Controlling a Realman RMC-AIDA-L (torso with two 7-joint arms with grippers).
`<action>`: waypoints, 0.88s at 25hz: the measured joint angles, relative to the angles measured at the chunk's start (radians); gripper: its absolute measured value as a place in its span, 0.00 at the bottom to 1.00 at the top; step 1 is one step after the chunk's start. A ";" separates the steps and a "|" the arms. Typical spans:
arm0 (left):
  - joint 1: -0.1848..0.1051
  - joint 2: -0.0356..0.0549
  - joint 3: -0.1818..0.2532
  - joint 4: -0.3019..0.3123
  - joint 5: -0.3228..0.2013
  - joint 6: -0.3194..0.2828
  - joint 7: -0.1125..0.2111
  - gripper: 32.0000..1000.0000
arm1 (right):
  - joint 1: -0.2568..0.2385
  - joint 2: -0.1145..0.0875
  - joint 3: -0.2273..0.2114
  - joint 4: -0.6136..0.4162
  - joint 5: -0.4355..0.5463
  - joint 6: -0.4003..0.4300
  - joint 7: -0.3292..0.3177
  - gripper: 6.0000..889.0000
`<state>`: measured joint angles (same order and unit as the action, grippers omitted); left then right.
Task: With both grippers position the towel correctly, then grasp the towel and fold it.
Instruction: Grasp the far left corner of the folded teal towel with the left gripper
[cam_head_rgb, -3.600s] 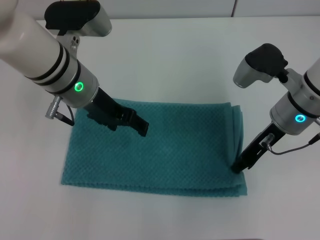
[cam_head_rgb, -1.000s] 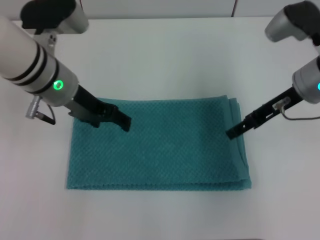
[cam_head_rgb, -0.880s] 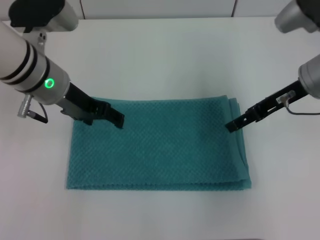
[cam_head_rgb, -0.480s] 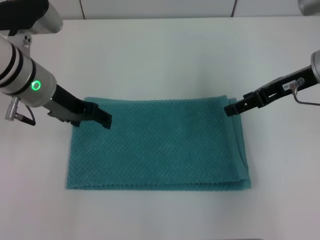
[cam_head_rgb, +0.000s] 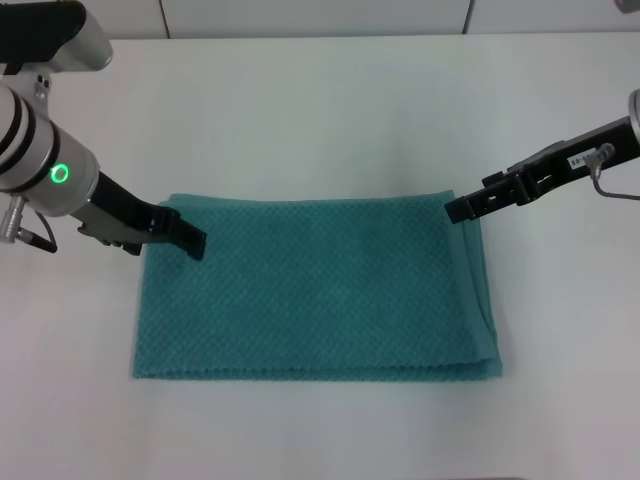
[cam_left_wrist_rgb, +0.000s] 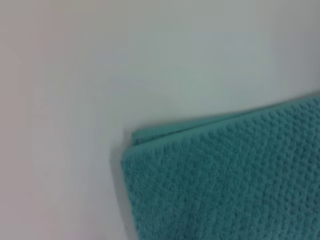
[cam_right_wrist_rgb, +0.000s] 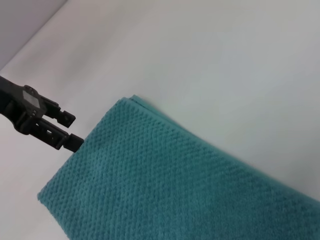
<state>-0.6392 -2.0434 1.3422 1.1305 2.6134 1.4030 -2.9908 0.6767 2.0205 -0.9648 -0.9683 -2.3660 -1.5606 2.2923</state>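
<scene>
1. The towel (cam_head_rgb: 315, 290) lies flat on the white worktop (cam_head_rgb: 330, 110), a teal rectangle with its long sides running from 9 to 3 o'clock in the head view. It is folded in layers, and the stacked edges show along its 3 o'clock side.
2. The left end effector (cam_head_rgb: 192, 243) is over the towel's 10 o'clock corner, its black tip pointing toward 4 o'clock. In the right wrist view (cam_right_wrist_rgb: 70, 131) two black fingertips (cam_right_wrist_rgb: 74, 142) stand slightly apart with nothing between them, so it is released. Whether it touches the cloth I cannot tell.
3. The right end effector (cam_head_rgb: 455, 210) is at the towel's 2 o'clock corner, its tip pointing toward 8 o'clock, just at the cloth's edge. Its fingers are parted; I cannot tell whether it touches the towel.
4. The left wrist view shows a towel corner (cam_left_wrist_rgb: 135, 150) with a lower layer peeking out beyond the top one, bare worktop around it.
</scene>
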 joint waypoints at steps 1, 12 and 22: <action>-0.001 0.0000 0.000 -0.001 0.000 0.000 0.000 0.88 | 0.002 0.000 0.000 -0.002 -0.001 -0.001 0.002 0.97; -0.047 -0.0008 0.002 -0.144 0.006 -0.047 0.000 0.88 | 0.021 -0.007 -0.008 -0.004 -0.004 -0.009 0.016 0.97; -0.062 -0.0078 0.018 -0.195 0.090 -0.115 -0.001 0.88 | 0.023 -0.006 -0.011 -0.002 -0.004 -0.008 0.016 0.97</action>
<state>-0.7009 -2.0512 1.3599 0.9355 2.7039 1.2876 -2.9917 0.6992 2.0141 -0.9755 -0.9703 -2.3702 -1.5686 2.3087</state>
